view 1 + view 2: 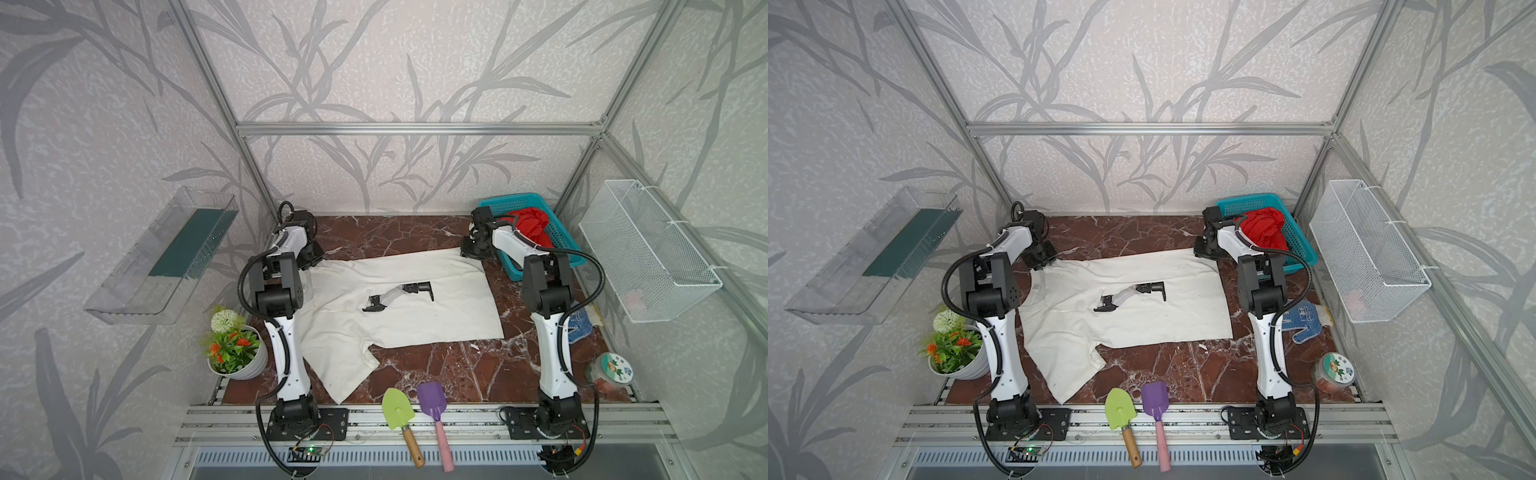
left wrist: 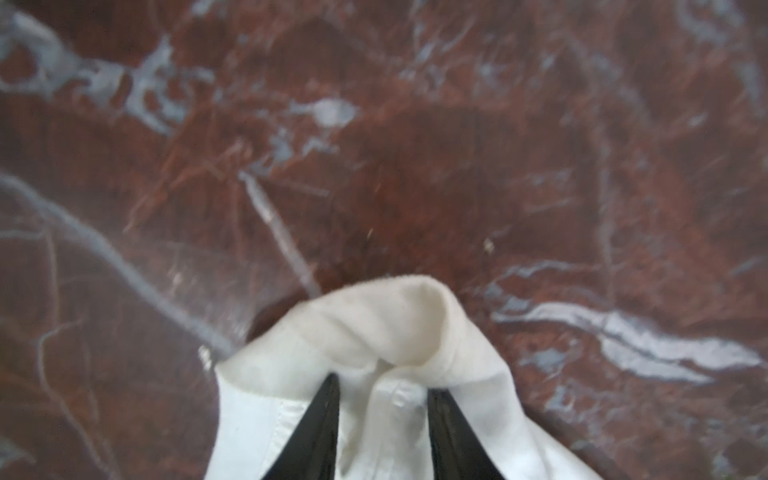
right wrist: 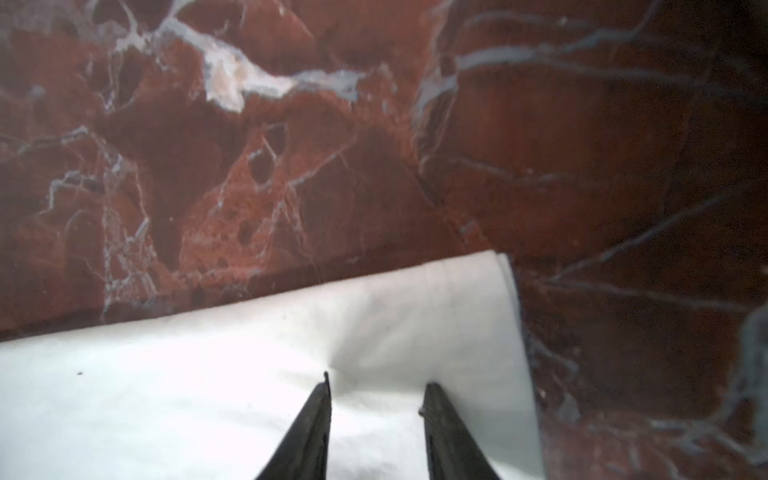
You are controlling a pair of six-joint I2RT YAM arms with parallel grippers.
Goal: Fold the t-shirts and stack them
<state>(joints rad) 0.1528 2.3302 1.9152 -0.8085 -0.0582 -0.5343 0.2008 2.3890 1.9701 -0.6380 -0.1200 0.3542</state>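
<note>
The cream-white t-shirt [image 1: 415, 320] [image 1: 1142, 324] lies spread on the marble table, its robot-arm print [image 1: 399, 296] facing up and one sleeve [image 1: 340, 365] reaching toward the front edge. My left gripper [image 1: 318, 259] [image 2: 382, 384] is at its far left corner, part open around a bunched fold of the cloth [image 2: 399, 324]. My right gripper [image 1: 467, 251] [image 3: 377, 380] is at the far right corner, part open on the cloth, which puckers at the fingertips [image 3: 326, 386]. A red t-shirt [image 1: 528, 224] [image 1: 1264, 228] sits crumpled in the teal basket [image 1: 511, 201].
A blue-and-white glove [image 1: 1302, 320] lies right of the right arm. A flower pot [image 1: 237, 349] stands front left, a green trowel [image 1: 397, 409] and a purple one [image 1: 432, 401] at the front edge, a jar [image 1: 613, 370] front right. A wire basket [image 1: 648, 249] hangs on the right wall.
</note>
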